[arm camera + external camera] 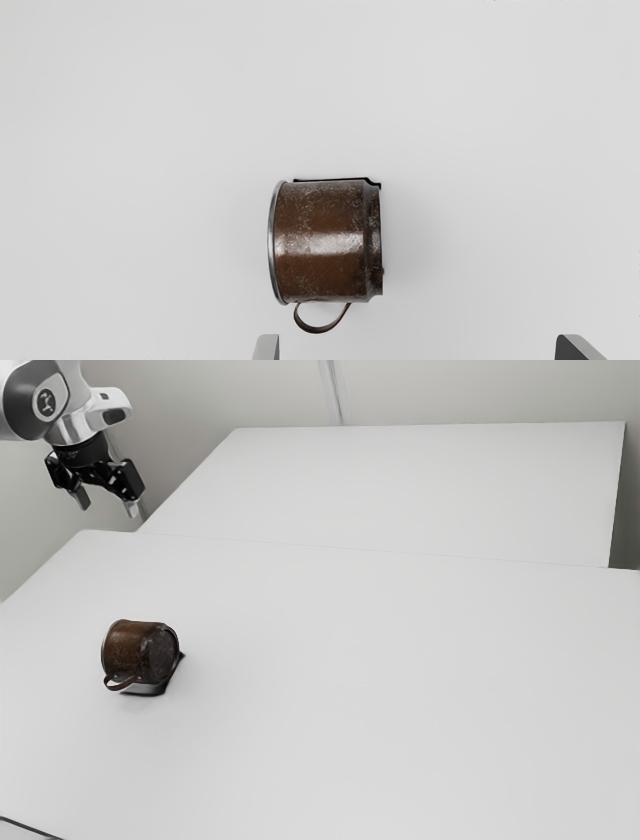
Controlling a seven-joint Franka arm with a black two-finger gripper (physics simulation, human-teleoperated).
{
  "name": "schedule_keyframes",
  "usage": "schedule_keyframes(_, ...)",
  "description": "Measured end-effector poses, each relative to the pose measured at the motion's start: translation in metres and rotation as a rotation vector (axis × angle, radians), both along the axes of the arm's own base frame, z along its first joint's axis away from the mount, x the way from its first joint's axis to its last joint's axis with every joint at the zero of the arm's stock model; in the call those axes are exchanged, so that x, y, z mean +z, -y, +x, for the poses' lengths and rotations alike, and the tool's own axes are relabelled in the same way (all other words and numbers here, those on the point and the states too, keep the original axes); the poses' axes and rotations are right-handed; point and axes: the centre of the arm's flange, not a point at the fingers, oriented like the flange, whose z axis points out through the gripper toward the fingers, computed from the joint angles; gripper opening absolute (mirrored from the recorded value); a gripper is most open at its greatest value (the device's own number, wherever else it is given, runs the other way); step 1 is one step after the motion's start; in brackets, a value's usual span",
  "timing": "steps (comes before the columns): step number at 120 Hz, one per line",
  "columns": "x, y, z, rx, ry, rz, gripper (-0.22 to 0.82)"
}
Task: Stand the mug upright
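Dark line point(30, 828) up close, mug point(135, 650) down on its side!

Right there, at the near corner on the exterior view's left, runs that thin line; what it is, I can't tell. Beyond it, the brown mug lies on the white desk point(400, 690), in from the far corner on that same side. Its rim point(271, 240) faces the exterior view's left, its base point(162, 653) the right, and the handle point(316, 330) sticks out toward the exterior camera. And look up: the end effector point(108, 505) hangs high above the desk, well apart from the mug, fingers point(267, 347) spread wide, nothing between them! From the wrist view, the handle is on the fingers' side of the mug.
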Motion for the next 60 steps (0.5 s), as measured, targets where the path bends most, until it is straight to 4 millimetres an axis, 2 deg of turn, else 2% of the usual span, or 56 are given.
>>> schedule_keyframes(33,-0.004,-0.008,-0.003,0.062,0.000,-0.007,0.60)
schedule_keyframes(40,-0.007,-0.022,-0.007,0.099,-0.002,-0.019,0.60)
schedule_keyframes(50,-0.012,-0.053,-0.017,0.181,0.002,-0.084,0.60)
schedule_keyframes(60,-0.033,-0.086,-0.027,0.270,-0.022,-0.164,0.60)
